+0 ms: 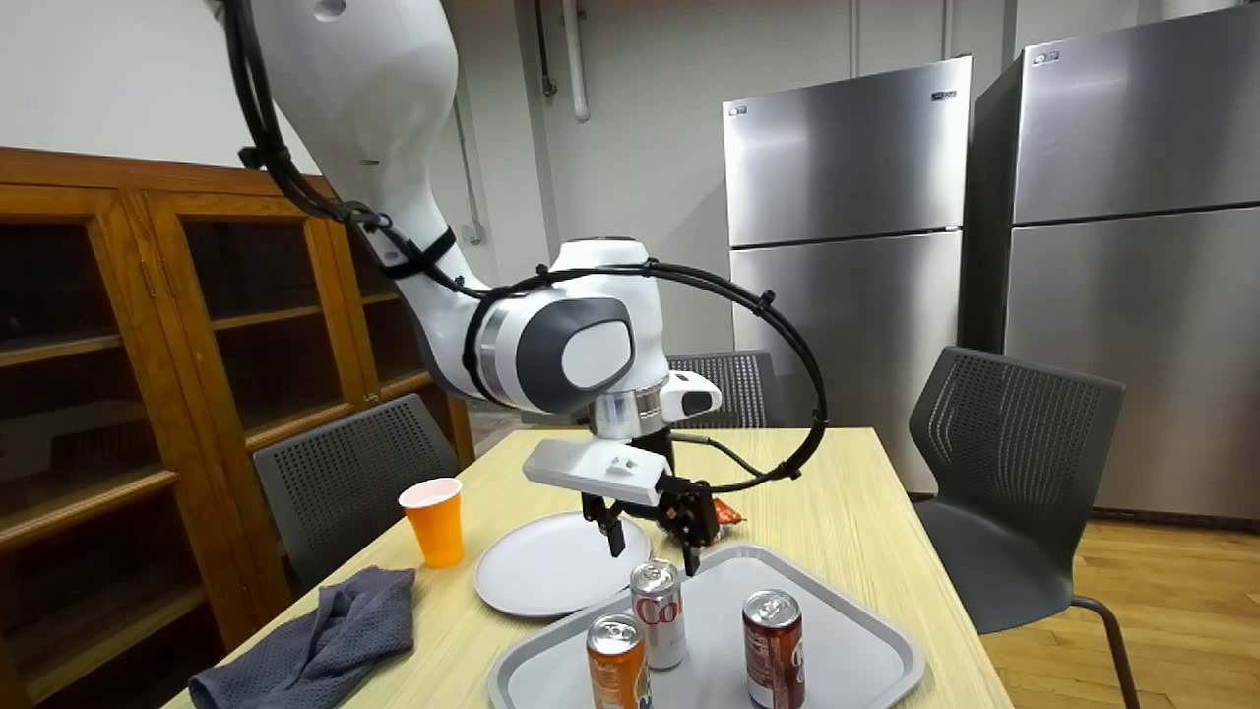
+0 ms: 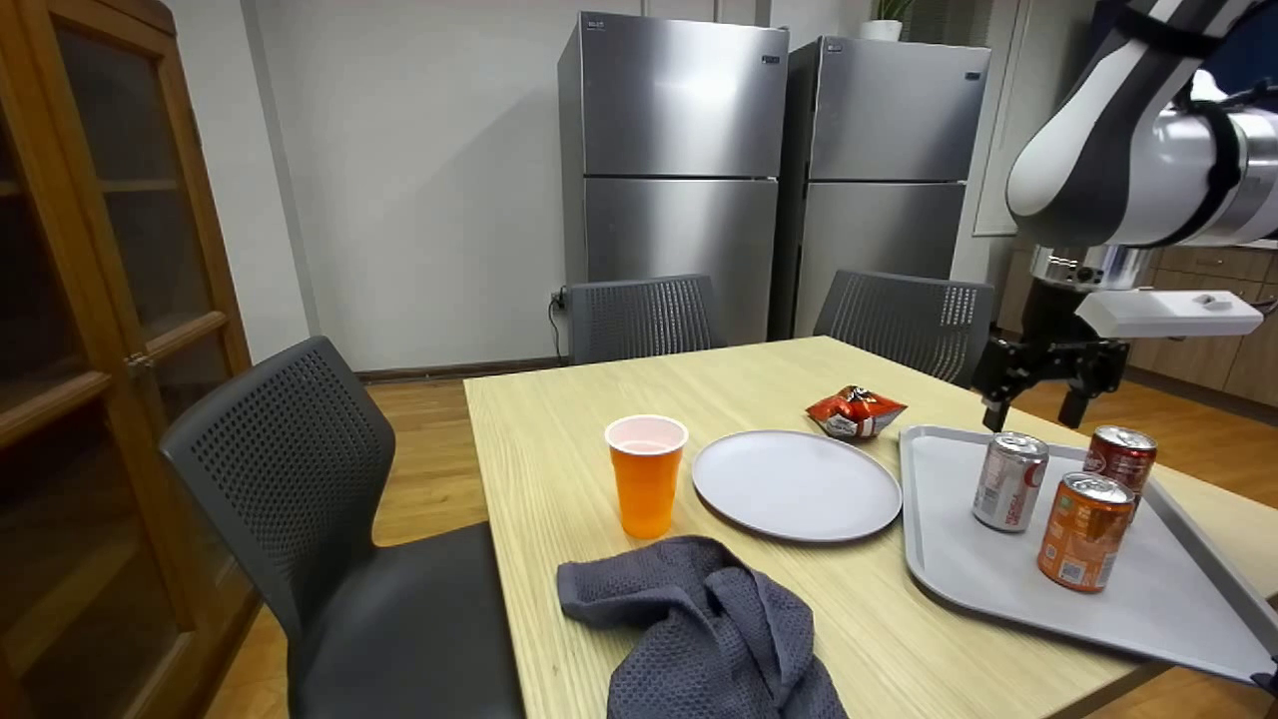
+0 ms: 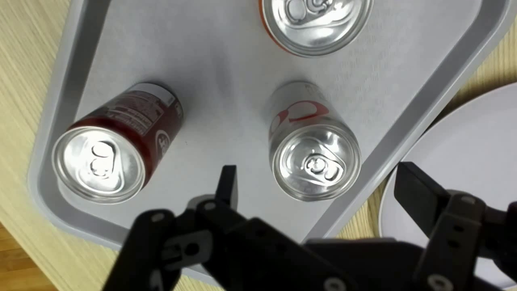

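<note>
Gripper point(image 2: 1033, 414) spread above silver cylindrical metal can point(image 3: 314, 141) on grey rectangular tray point(image 3: 218, 121); orange metal can point(image 2: 1086, 532), dark-red metal can point(image 1: 774, 650) near.

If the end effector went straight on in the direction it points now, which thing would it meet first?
Probably the silver Diet Coke can on the gray tray. The end effector points down with open jaws, so the can may pass between them; depth is unclear.

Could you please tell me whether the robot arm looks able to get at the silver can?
Probably yes: the open gripper hangs just above the silver can, nothing shows between them, and the orange can and red can stand apart from it.
</note>
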`<state>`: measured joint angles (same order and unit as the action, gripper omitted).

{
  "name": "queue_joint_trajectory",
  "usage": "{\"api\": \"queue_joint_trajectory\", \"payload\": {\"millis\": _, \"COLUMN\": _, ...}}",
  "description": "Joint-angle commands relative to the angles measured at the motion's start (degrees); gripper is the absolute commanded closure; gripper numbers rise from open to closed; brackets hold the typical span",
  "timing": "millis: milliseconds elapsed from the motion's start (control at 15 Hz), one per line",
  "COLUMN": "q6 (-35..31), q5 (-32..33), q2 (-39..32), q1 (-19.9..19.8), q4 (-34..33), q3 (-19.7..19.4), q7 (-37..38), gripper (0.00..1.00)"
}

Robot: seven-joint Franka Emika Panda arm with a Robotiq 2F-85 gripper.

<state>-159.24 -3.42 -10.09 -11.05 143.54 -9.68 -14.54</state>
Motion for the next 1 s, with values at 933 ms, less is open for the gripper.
{"api": "queue_joint_trajectory", "payload": {"millis": 933, "q6": -3.14, "q5": 1.74, "q2": -7.29, "q1": -0.26, "q4": -3.84, "q3": 1.94, "q7": 1.39, "gripper": 0.0}}
